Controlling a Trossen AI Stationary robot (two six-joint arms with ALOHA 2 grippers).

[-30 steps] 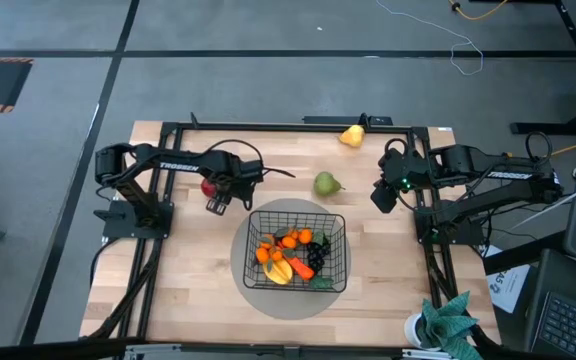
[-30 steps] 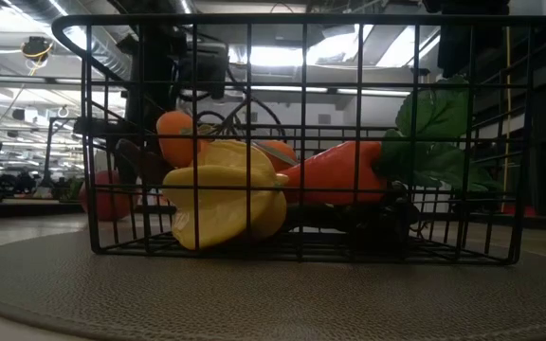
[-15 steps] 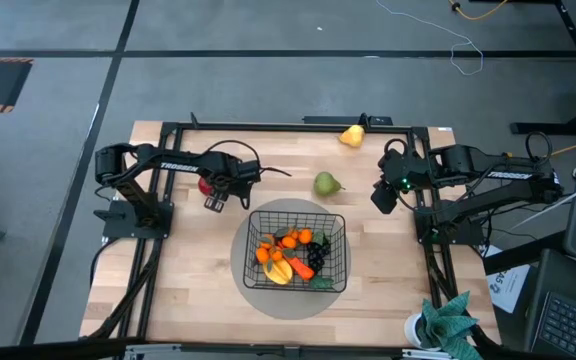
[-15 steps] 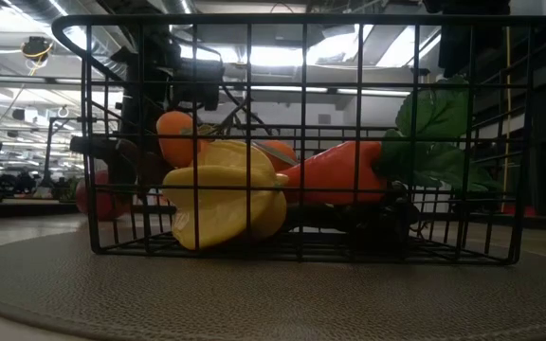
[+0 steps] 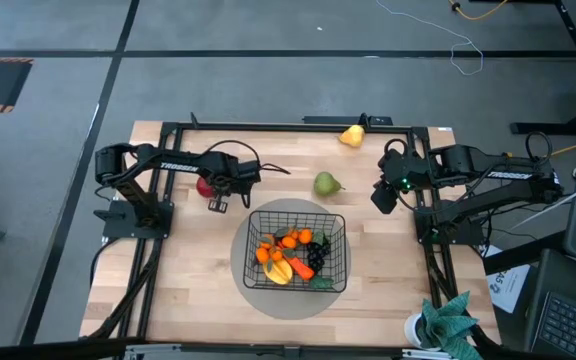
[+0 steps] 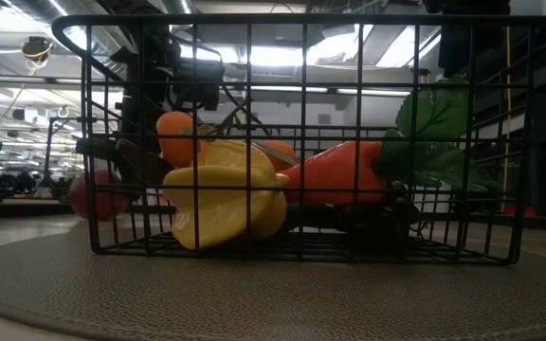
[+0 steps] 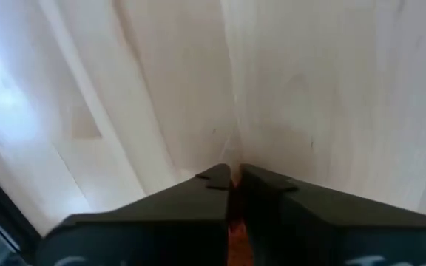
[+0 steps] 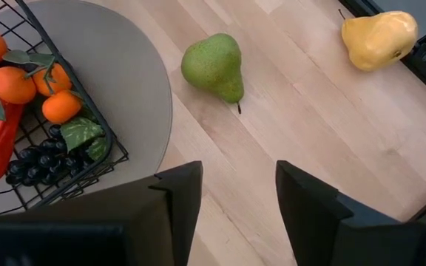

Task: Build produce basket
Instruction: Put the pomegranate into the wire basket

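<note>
The left gripper [image 5: 215, 204] is closed and holds nothing; the red apple [image 5: 204, 185] lies just beside it, away from the basket [image 5: 339, 222]. The right gripper [image 8: 231, 193] waits open near the green pear [image 8: 214, 66].

High view evenly lit; low view backlit by ceiling lights [image 6: 349, 43], glare; left wrist view blurred.
</note>
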